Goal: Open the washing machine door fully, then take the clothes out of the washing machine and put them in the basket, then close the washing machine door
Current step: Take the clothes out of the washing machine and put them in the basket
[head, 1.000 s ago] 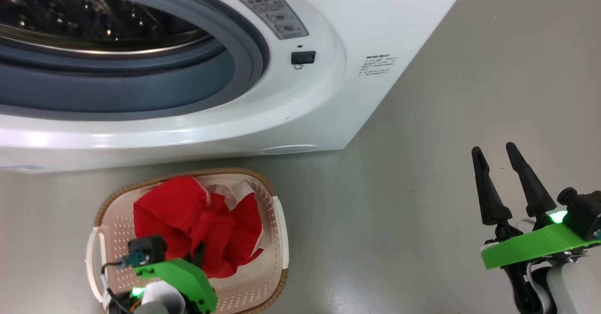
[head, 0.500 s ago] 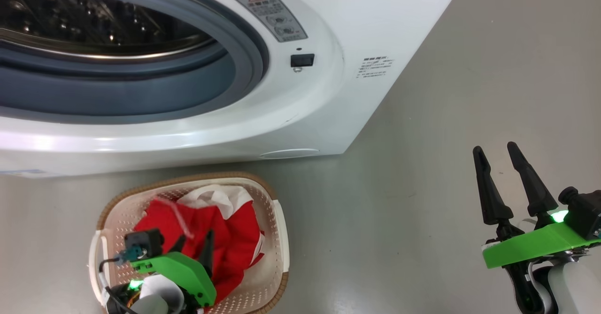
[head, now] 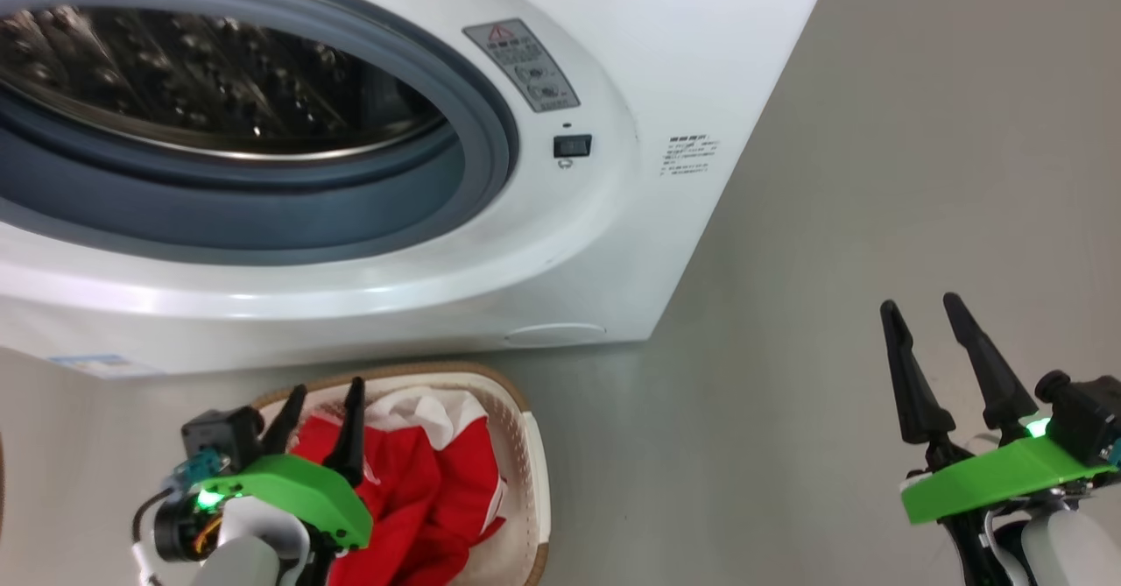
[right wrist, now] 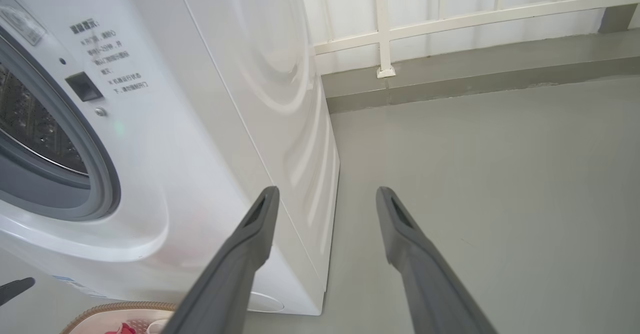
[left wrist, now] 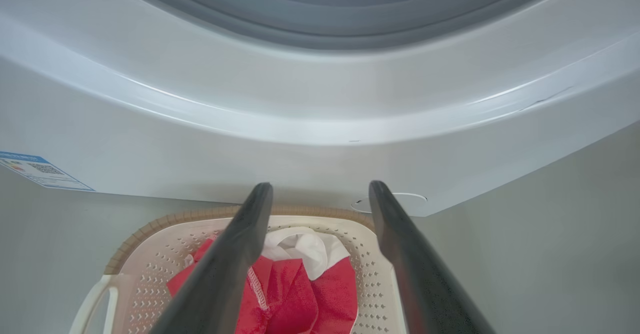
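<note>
Washing machine (head: 613, 34): porthole uncovered, left part of the drum cut off. Basket (head: 534, 472) on the floor (head: 832, 218) just before it, near end cut off, holding the clothes (head: 429, 490). Left gripper (head: 328, 386): fingers apart, empty, above the basket. Right gripper (head: 919, 303): apart, empty. Warning label (head: 523, 65): print illegible.

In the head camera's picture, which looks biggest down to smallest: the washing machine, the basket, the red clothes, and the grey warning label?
1. Washing machine, by far the largest.
2. Basket, partly cut off at the bottom edge.
3. Clothes, lying inside the basket.
4. Warning label, the smallest, though it is also farthest from the camera.
</note>
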You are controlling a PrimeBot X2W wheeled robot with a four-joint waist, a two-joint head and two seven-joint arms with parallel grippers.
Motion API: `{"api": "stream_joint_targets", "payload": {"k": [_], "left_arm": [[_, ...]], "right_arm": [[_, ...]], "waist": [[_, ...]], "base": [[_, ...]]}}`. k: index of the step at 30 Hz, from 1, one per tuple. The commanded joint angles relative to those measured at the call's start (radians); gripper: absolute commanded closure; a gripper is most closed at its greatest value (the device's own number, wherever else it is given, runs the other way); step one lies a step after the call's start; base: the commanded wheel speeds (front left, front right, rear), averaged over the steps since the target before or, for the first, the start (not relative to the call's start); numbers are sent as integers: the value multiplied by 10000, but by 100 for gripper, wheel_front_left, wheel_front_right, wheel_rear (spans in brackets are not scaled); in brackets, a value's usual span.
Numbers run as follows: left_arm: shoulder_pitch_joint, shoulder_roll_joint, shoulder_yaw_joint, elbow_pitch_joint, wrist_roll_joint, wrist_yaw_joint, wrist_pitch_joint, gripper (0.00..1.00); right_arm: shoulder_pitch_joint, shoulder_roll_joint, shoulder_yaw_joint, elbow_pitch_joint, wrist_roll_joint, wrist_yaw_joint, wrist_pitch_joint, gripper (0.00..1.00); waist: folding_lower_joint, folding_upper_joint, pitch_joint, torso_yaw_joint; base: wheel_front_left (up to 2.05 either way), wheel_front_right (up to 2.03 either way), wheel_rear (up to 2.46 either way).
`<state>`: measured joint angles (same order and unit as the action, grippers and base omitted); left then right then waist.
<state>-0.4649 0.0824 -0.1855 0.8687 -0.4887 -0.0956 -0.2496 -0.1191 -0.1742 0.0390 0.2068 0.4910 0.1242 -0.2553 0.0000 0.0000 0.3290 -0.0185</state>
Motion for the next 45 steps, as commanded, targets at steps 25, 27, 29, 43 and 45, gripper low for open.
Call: {"api": "stream_joint_targets", "payload": {"k": [25,27,29,43,45], "left_arm": [[3809,-77,2412,-5322,3233,-324,-122,0],[4078,-90,2518,-5600,3288,-333,-122,0],[4333,-105,2600,-5837,3331,-339,-122,0],[5375,-258,2742,-6748,3152,-349,-122,0],[5365,-266,2706,-6777,3138,-349,-122,0]], "right_arm": [[1874,-189,81,-55,-70,65,-65,0],[2012,-205,53,-83,-74,65,-65,0],[2152,-218,-7,-100,-77,65,-65,0],[2703,-136,-239,-185,-125,65,-65,0],[2699,-137,-234,-190,-132,65,-65,0]], "waist": [[0,0,-2723,229],[0,0,-2794,241],[0,0,-2873,243],[0,0,-3090,188],[0,0,-3100,179]], "base": [[0,0,0],[0,0,0],[0,0,0],[0,0,0],[0,0,0]]}}
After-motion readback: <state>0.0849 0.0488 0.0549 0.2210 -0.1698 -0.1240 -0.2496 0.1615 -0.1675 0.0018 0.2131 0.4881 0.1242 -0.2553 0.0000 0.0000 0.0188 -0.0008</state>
